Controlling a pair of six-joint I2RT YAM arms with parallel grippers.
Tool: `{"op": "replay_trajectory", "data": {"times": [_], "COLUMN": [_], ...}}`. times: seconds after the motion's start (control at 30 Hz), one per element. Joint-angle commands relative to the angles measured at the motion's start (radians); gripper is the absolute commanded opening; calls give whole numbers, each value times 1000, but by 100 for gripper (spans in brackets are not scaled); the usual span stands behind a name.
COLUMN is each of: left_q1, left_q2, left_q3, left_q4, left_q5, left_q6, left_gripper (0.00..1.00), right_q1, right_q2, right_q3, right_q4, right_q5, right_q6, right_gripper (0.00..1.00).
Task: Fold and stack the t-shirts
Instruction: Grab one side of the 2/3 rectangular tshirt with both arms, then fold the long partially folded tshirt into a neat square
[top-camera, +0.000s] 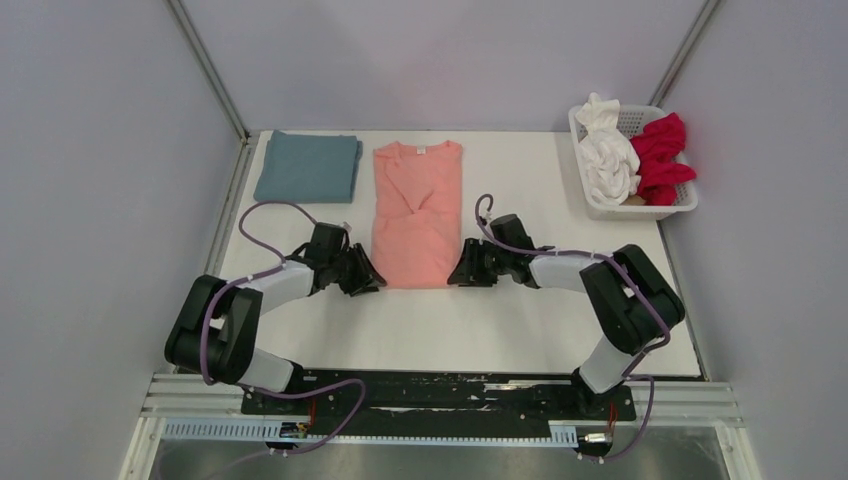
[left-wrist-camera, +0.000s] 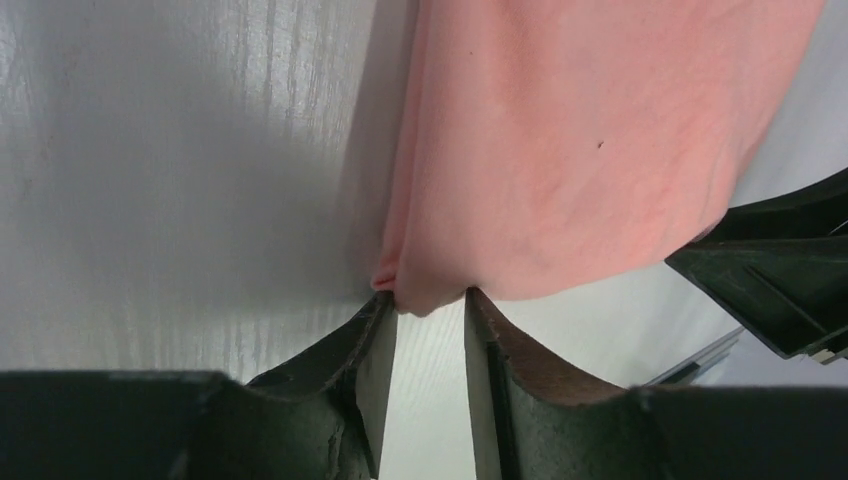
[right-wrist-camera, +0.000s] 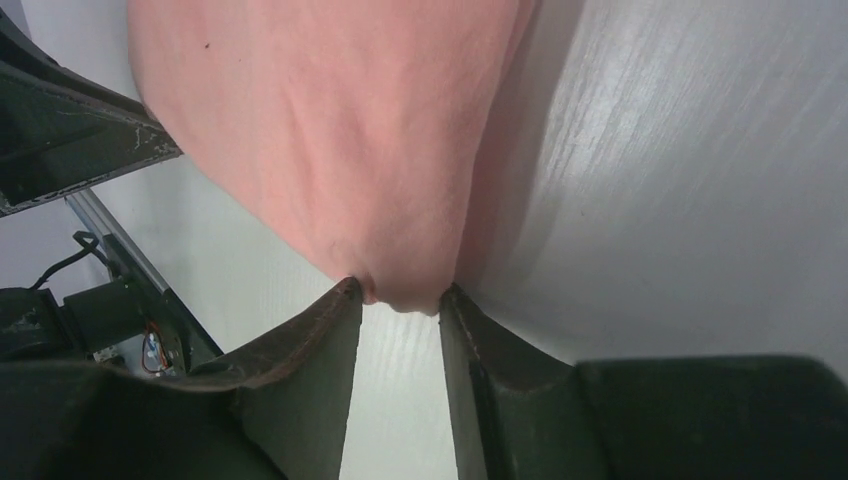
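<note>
A salmon-pink t-shirt (top-camera: 415, 215) lies folded lengthwise into a narrow strip at the table's middle, collar at the far end. My left gripper (top-camera: 372, 283) is at its near left corner and my right gripper (top-camera: 455, 276) at its near right corner. In the left wrist view the corner of pink cloth (left-wrist-camera: 560, 130) is bunched between the tips of the left gripper (left-wrist-camera: 427, 300). The right wrist view shows the same: pink cloth (right-wrist-camera: 340, 120) is pinched in the right gripper (right-wrist-camera: 400, 296). A dusty blue-grey t-shirt (top-camera: 307, 167) lies folded at the far left. White (top-camera: 606, 150) and crimson red (top-camera: 662, 158) t-shirts sit crumpled in the basket.
The white lattice basket (top-camera: 640, 209) stands at the far right corner of the white table (top-camera: 520, 320). Grey walls with metal posts close in the back and both sides. The arm bases and a cable rail sit at the near edge.
</note>
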Motion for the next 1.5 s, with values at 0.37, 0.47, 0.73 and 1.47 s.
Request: {"op": "replay_trajectory", "data": {"times": [0.37, 0.47, 0.73, 1.47], "left_q1": [-1, -9, -190, -380], "left_q2": [24, -67, -450, -670], "left_q3": [-20, -93, -214, 157], "left_q4": [-37, -46, -292, -412], "left_q5": [-60, -27, -88, -307], "left_q6": [12, -7, -101, 16], "left_gripper": [0, 0, 0, 0], "right_q1": [8, 10, 122, 155], "right_q2": [-72, -148, -450, -745], "right_q3": [-54, -91, -187, 119], "right_q4": [-79, -163, -459, -695], "right_q5": [19, 0, -73, 247], "right_q6": [-57, -103, -129, -105], "right_gripper": [0, 0, 0, 0]}}
